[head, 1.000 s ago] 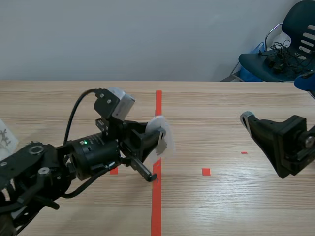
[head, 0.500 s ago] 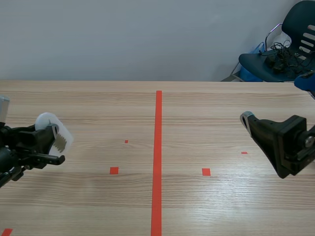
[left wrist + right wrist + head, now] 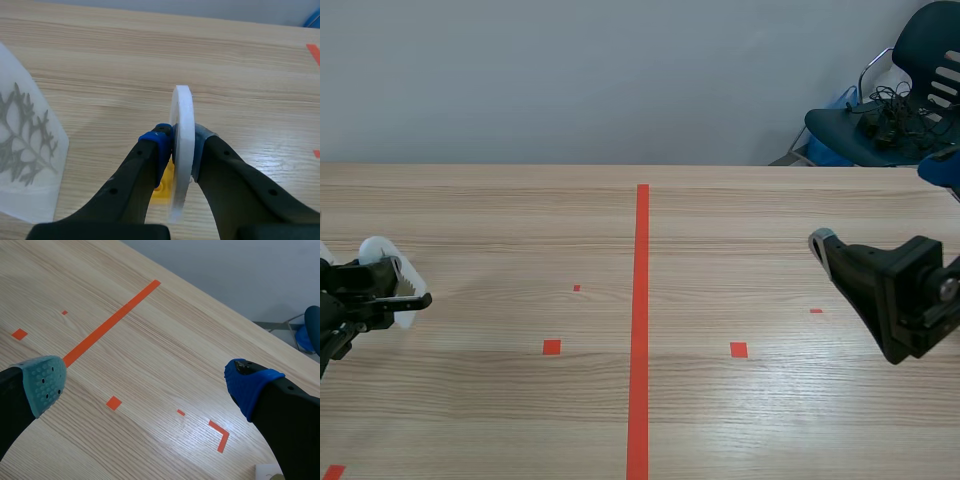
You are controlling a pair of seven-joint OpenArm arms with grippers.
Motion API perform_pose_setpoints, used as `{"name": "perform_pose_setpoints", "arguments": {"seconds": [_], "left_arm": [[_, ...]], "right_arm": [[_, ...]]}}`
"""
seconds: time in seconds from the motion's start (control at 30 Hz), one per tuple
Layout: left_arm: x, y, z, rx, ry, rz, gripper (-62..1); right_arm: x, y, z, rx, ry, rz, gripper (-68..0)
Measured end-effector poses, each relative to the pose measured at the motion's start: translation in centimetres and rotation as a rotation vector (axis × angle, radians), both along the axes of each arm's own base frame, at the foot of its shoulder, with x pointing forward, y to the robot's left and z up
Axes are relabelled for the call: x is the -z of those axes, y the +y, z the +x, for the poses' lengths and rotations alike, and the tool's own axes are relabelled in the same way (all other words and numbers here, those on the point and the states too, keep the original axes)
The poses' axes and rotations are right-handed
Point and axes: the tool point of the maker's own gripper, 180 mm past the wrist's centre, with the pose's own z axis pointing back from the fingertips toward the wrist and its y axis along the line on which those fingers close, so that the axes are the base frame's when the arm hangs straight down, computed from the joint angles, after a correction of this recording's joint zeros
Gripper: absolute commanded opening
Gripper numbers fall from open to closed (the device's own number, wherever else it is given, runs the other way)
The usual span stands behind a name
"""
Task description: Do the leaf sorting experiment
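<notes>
The white disc (image 3: 183,107) looks thin, stiff and very light, more like a plastic or laminated token than anything with weight. It stands on edge, held off the wood near the left edge of the tabletop (image 3: 720,230). Its faces look smooth, so I would expect it to slip or pivot if pinched too near the rim. The safer hold is flat across both faces, well in from the edge, and it should need little squeeze. It could well bend or snap if pushed down against the table.

The left gripper (image 3: 181,141) has it just that way: the two pads are pressed on opposite faces, clamped on the disc's middle with parts of it standing free above and below them. The arm lies low and reaches in from the left edge, fingers roughly level.

Just under the fingers a small yellow piece (image 3: 165,185) shows; what it is I cannot tell. Beside the gripper stands a translucent leaf sheet (image 3: 27,150) printed with a grey fern-like frond.

Over at the right edge, well apart, the right gripper (image 3: 147,384) hangs above the table with its fingers spread wide, holding nothing.
</notes>
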Motion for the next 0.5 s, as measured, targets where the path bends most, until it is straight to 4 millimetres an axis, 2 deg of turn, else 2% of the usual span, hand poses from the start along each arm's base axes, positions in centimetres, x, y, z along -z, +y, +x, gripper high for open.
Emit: {"name": "perform_pose_setpoints", "arguments": {"seconds": [0.13, 0.3, 0.37, 0.5], "left_arm": [[0.8, 1.5, 0.4, -0.057, 0.021, 0.017, -55.4], [1.4, 3.1, -0.2, -0.07, 0.033, 0.053, -54.3], [1.3, 3.8, -0.3, -0.07, 0.036, 0.074, -48.9], [0.7, 4.4, -0.1, -0.048, 0.028, 0.098, -33.7]], "right_arm": [[0.0, 0.0, 0.0, 0.0, 0.0, 0.0, 0.4], [0.0, 0.0, 0.0, 0.0, 0.0, 0.0, 0.4], [0.0, 0.0, 0.0, 0.0, 0.0, 0.0, 0.4], [0.0, 0.0, 0.0, 0.0, 0.0, 0.0, 0.4]]}}
